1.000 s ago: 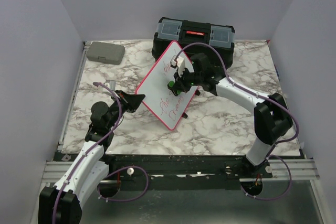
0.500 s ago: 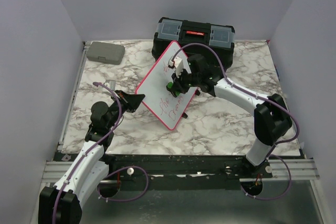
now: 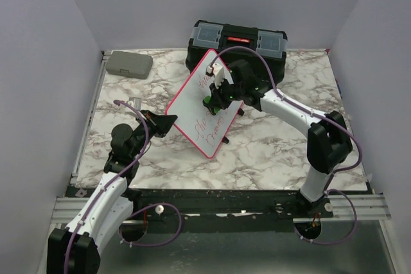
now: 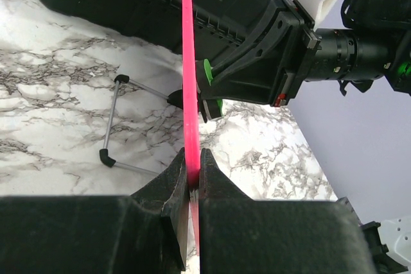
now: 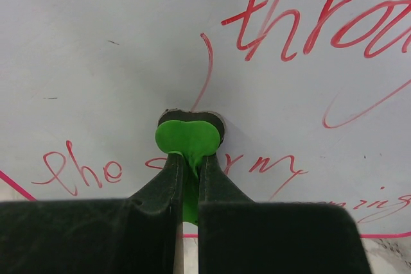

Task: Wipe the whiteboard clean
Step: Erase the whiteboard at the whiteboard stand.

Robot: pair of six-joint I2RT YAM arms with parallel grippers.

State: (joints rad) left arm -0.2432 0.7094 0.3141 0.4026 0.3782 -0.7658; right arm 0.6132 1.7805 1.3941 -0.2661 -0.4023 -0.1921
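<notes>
The whiteboard (image 3: 192, 112), white with a red-pink frame, stands tilted on the marble table with red handwriting on its face (image 5: 308, 27). My left gripper (image 3: 168, 119) is shut on the board's left frame edge (image 4: 188, 62), its jaws pinching the pink rim (image 4: 192, 172). My right gripper (image 3: 212, 99) is shut on a small green eraser (image 5: 188, 138), whose dark pad presses flat against the board between the lines of writing. From the left wrist view, the eraser's green edge (image 4: 207, 72) shows against the board.
A black toolbox (image 3: 236, 44) stands right behind the board. A small grey case (image 3: 128, 64) lies at the table's far left corner. The board's wire stand with black feet (image 4: 110, 123) rests on the marble behind it.
My right gripper has slid the green eraser a little up and to the left across the board. The left gripper and the board have stayed put.
</notes>
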